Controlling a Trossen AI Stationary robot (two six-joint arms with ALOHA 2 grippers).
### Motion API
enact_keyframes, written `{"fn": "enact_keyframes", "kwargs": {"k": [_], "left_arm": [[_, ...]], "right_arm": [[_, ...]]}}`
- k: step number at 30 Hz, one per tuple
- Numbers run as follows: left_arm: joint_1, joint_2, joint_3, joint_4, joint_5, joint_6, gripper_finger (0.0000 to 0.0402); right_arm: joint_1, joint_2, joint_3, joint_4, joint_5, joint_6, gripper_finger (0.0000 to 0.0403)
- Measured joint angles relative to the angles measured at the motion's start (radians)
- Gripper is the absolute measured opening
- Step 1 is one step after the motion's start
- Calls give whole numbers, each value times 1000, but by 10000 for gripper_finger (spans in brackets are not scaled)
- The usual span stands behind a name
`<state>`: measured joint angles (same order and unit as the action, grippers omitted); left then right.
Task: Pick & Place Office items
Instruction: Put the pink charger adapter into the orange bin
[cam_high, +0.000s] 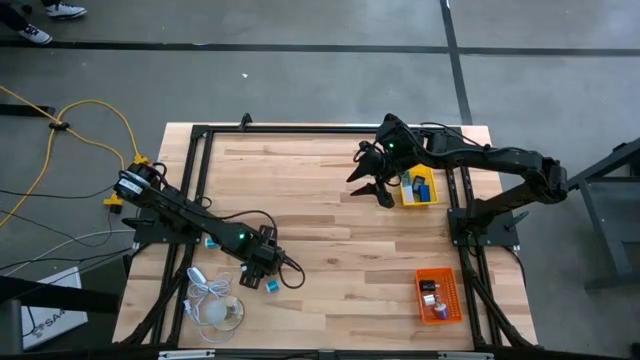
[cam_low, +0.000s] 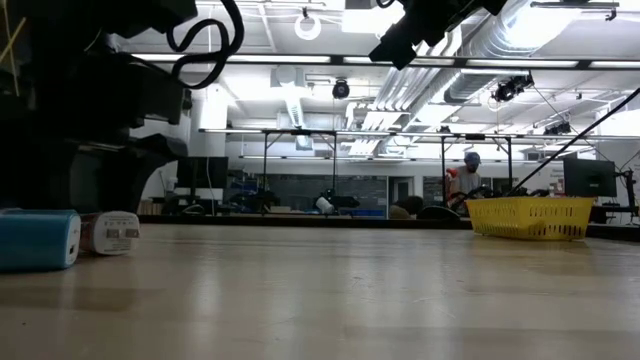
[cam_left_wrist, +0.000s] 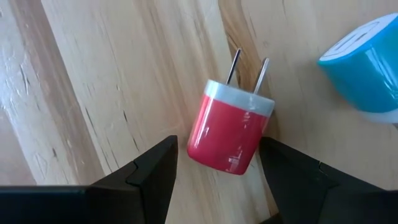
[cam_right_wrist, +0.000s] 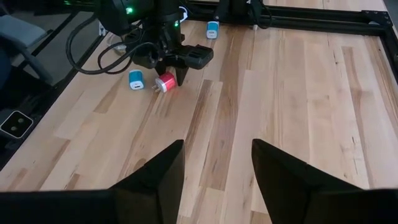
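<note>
A red plug adapter (cam_left_wrist: 227, 134) with a white cap and two metal prongs lies on its side on the wooden table. My left gripper (cam_left_wrist: 217, 142) points steeply down over it and is open, one finger on each side of the red body with small gaps showing. A blue adapter (cam_left_wrist: 367, 68) lies close beside the red one. The right wrist view shows both adapters, red (cam_right_wrist: 165, 82) and blue (cam_right_wrist: 135, 79), under the left gripper (cam_right_wrist: 169, 70). My right gripper (cam_high: 368, 185) hangs open and empty high above the table, next to the yellow tray (cam_high: 420, 188).
An orange tray (cam_high: 438, 295) holding small pieces stands near the right front. A white bulb with a coiled cord (cam_high: 215, 305) lies at the left front. Another blue piece (cam_high: 211, 243) sits by the left arm. A black frame (cam_high: 200, 130) borders the table.
</note>
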<state>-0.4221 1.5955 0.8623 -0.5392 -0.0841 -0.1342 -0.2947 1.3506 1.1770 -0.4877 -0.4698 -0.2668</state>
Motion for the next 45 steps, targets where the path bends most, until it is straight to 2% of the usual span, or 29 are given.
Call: {"fn": "enact_keyframes", "kwargs": {"k": [10, 26, 45], "left_arm": [[0, 0, 0, 13, -21, 44, 214], [0, -2, 0, 7, -22, 32, 153], [0, -2, 0, 5, -21, 5, 141]], "right_arm": [[0, 0, 0, 0, 0, 0, 174], [0, 0, 0, 0, 0, 0, 174], [0, 0, 0, 0, 0, 0, 174]]}}
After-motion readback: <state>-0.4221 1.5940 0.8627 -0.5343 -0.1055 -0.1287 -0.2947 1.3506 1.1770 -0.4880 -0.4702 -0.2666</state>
